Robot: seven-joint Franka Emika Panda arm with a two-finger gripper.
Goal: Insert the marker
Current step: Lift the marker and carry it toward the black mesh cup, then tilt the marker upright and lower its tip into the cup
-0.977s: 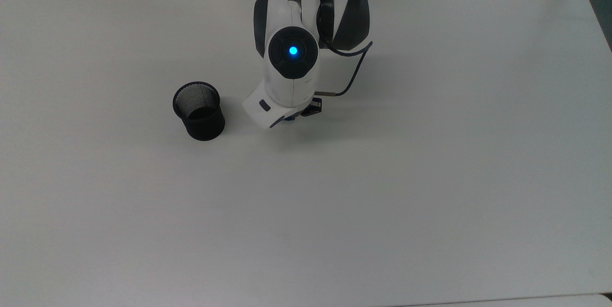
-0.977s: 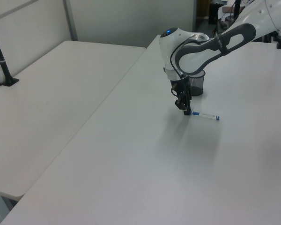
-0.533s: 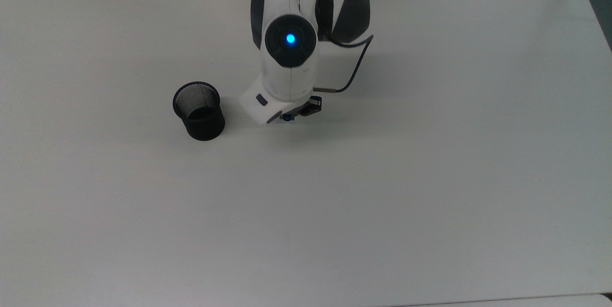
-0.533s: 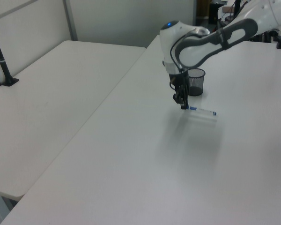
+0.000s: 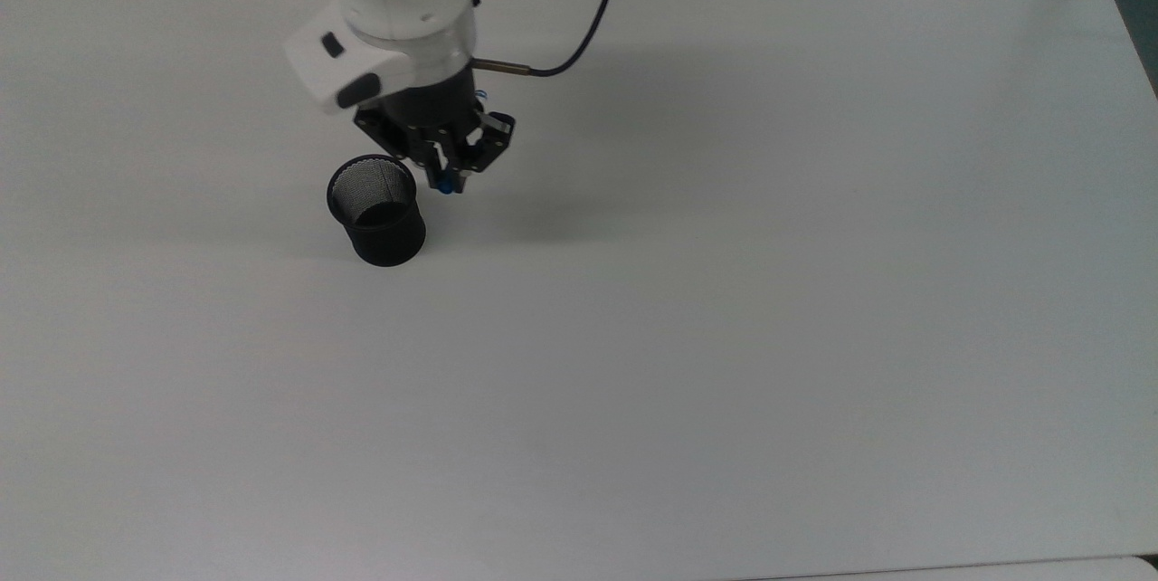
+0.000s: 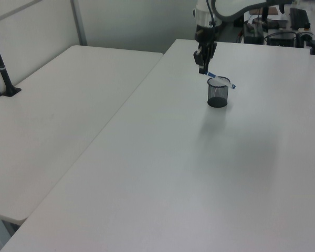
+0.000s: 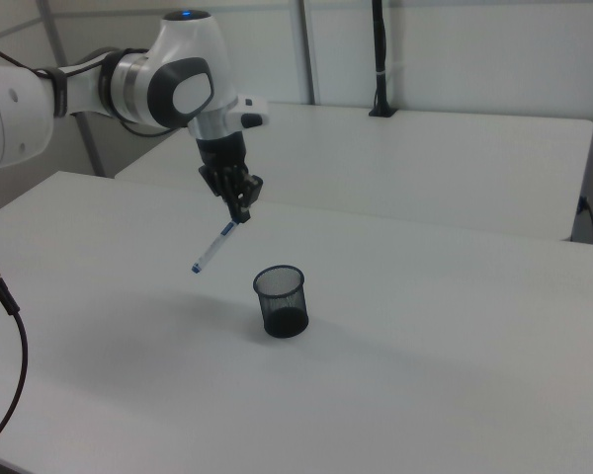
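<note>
— White barrel, blue cap, blue end: the slim whiteboard marker is off the table, pinched by one end in the black two-finger gripper. Confirm?

— Confirmed. Fingers are closed on its upper end. In the right view it hangs tilted, free end down toward the right view's left. In the left view the marker slants down toward the left view's right, crossing in front of the cup's rim.

— Cup?

— Black wire-mesh cylindrical cup, upright on the white table, open top. Right view has the cup lower and to the right view's right of the marker's free end. Marker is above rim level, not inside.

— Top view?

— Gripper sits just beside the cup's rim on the top view's right; a bit of blue marker shows below the fingers. Cannot tell if it is over the opening.

— Arm?

— White robot arm with dark joint covers, coming in from the right view's left; gripper points down. Black cable loops from the wrist.

— Other stuff?

— Second white table beside this one at the left view's left, black pole clamped at its edge.
</note>
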